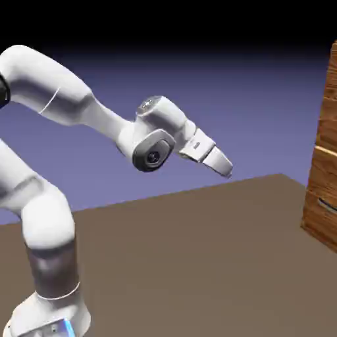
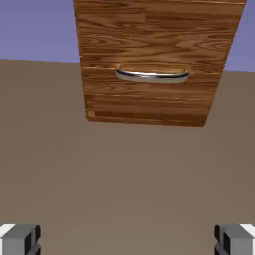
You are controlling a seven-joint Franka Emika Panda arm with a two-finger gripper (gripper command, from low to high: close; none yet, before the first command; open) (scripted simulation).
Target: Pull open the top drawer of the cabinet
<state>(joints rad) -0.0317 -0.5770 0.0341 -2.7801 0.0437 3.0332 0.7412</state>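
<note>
So the cabinet (image 1: 322, 158) sits on the bench (image 1: 197, 263), cut off at the exterior view's right edge. The fingers (image 1: 226, 168) hang in the air well short of it, spread wide with nothing between them. In the hand view, a lower drawer front with a grey handle (image 2: 152, 75) shows; the top drawer is out of frame.

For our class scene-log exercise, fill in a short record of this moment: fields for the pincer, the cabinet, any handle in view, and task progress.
pincer: open, empty, pointing down and right toward the cabinet
cabinet: reddish-brown wood grain, at the exterior view's right edge, well apart from the pincer
handle: grey bar on a drawer front, seen in the hand view
table: brown
task progress: no contact with the cabinet; top drawer not clearly in view
</note>
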